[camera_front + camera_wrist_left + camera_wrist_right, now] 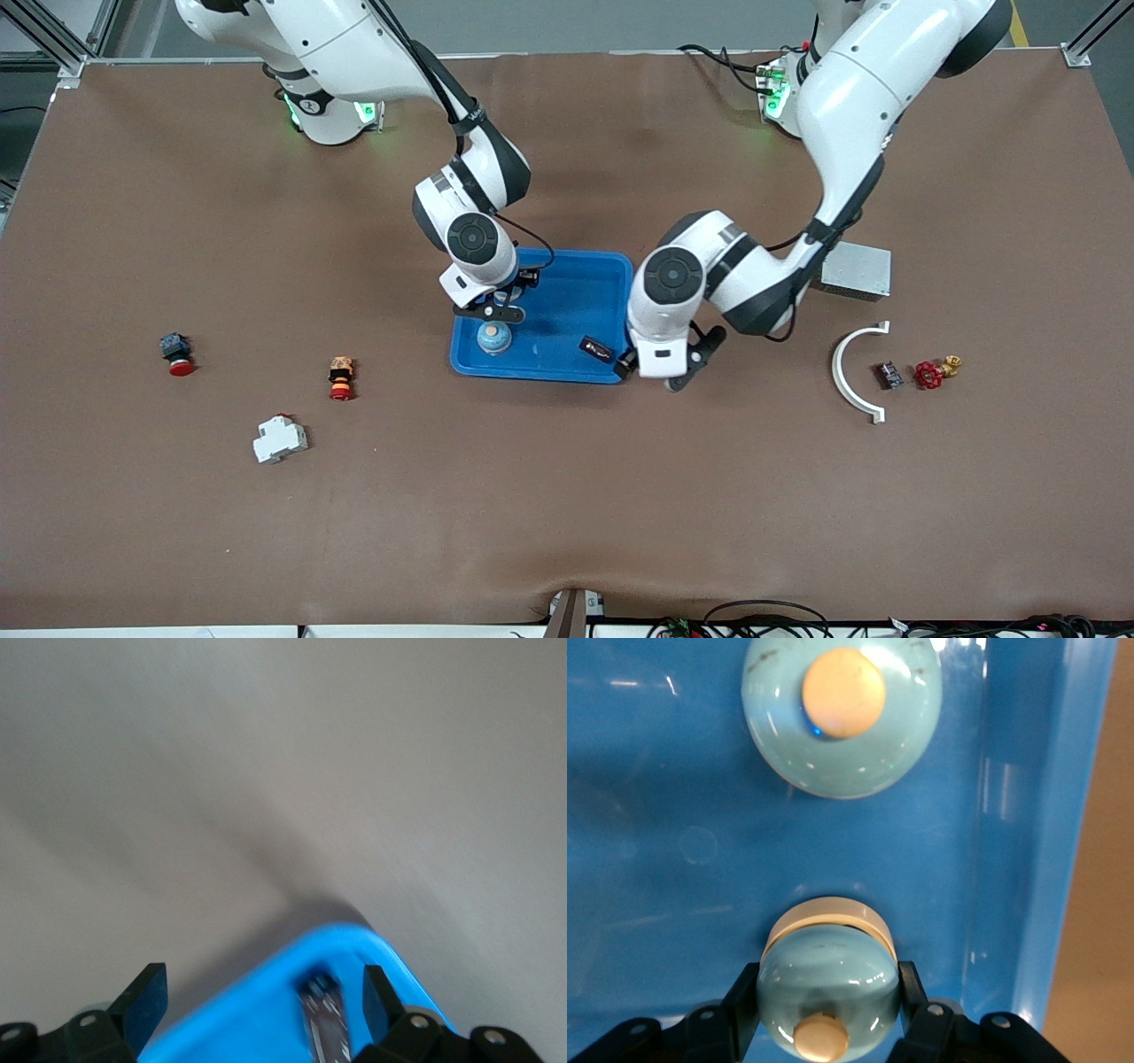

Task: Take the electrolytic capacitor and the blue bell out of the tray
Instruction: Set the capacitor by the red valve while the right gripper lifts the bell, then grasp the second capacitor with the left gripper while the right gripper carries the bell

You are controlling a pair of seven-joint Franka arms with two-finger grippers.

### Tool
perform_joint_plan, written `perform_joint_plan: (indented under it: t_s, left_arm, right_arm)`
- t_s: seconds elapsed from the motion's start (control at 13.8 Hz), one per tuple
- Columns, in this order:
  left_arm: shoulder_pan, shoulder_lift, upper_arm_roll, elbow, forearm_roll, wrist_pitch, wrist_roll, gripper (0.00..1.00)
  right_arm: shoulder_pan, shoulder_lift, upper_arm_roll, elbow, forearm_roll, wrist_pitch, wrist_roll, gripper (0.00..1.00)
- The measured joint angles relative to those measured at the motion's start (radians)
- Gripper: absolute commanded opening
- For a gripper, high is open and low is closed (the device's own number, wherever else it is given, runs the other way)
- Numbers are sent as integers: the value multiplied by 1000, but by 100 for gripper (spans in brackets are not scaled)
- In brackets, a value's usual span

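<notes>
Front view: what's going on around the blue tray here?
The right end effector is shut on a blue bell over the tray, and a second bell lies in the tray beside it. The left end effector is open at the tray corner toward the left arm's end, its fingers still above and to one side of the electrolytic capacitor, which it has not gripped yet.

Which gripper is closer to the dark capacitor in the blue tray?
Left. The left gripper hovers near the capacitor; the right gripper grips a blue bell at the tray's right-arm end.
</notes>
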Motion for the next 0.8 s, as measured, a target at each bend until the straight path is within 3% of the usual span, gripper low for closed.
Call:
perform_joint_plan:
  t_s: [0.36, 0.8]
  left_arm:
    - [-61, 35, 2, 18, -3, 91, -118, 79]
    - [-77, 91, 3, 19, -3, 150, -138, 70]
  right_arm:
    - [-45, -157, -26, 99, -29, -294, -33, 13]
    - [-252, -319, -38, 117, -106, -507, -377, 13]
